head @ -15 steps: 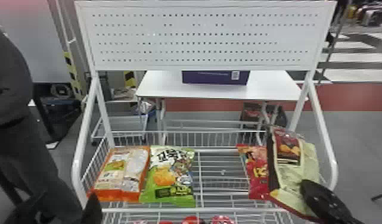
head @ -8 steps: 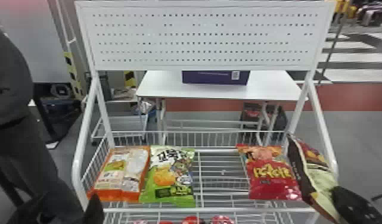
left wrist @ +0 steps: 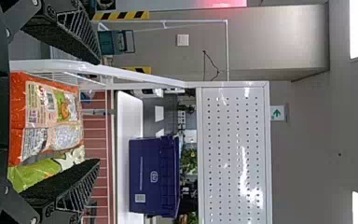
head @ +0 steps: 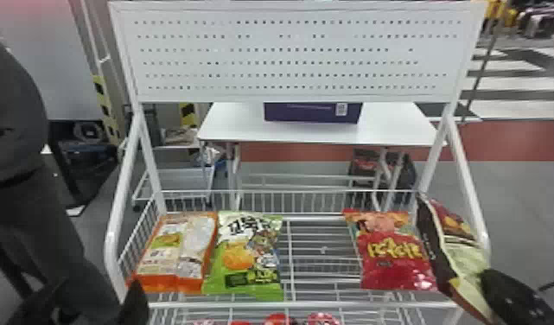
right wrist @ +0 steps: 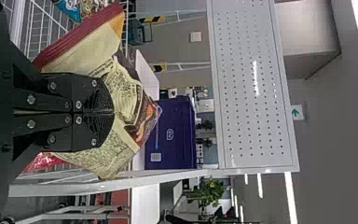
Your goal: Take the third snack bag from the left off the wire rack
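Observation:
On the white wire rack (head: 319, 250) lie an orange bag (head: 176, 250), a green bag (head: 245, 255) and a red bag (head: 392, 255), with a bare gap between green and red. My right gripper (head: 511, 298), at the rack's front right corner, is shut on a dark and pale-green snack bag (head: 455, 255), which stands tilted over the right rim beside the red bag. In the right wrist view the fingers (right wrist: 91, 114) pinch that snack bag (right wrist: 126, 98). My left gripper (left wrist: 81, 105) stands open, low at the rack's front left, facing the orange bag (left wrist: 42, 116).
A perforated white back panel (head: 297, 52) rises above the rack on two posts. Behind it stands a white table (head: 375, 127) with a blue box (head: 312, 112). A person in dark clothes (head: 16, 173) stands at the left. Red packs (head: 275, 320) lie on a lower shelf.
My right gripper has carried the dark and pale-green bag to the right and lower, off the red bag, which now lies uncovered. The left arm has kept still.

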You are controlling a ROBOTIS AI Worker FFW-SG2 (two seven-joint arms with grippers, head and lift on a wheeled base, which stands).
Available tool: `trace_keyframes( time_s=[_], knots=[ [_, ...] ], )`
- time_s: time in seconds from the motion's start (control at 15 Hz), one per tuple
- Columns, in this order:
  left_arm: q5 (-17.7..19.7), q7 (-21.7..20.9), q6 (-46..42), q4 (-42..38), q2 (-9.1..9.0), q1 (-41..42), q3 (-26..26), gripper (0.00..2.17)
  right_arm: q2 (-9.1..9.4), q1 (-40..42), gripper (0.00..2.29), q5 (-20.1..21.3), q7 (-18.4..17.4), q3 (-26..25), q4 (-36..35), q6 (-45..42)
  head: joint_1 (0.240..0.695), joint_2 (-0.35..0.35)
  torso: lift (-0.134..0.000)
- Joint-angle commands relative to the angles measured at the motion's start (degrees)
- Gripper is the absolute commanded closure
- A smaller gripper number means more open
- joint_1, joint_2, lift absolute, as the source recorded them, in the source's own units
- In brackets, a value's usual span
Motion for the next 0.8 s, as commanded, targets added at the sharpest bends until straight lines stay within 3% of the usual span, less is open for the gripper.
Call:
trace_keyframes(
  time_s=[0.0,0.73],
  knots=[
    [0.00,0.00,0.00,-0.07,-0.01,0.04,0.00,0.15,-0.11,0.11,2.24,-0.03,0.00,-0.07,-0.08,-0.30,0.499,0.000,0.000],
    [0.00,0.00,0.00,-0.33,-0.01,0.12,0.18,0.15,-0.11,0.11,2.24,-0.03,0.17,0.02,-0.08,-0.48,0.499,0.000,0.000]
  ],
)
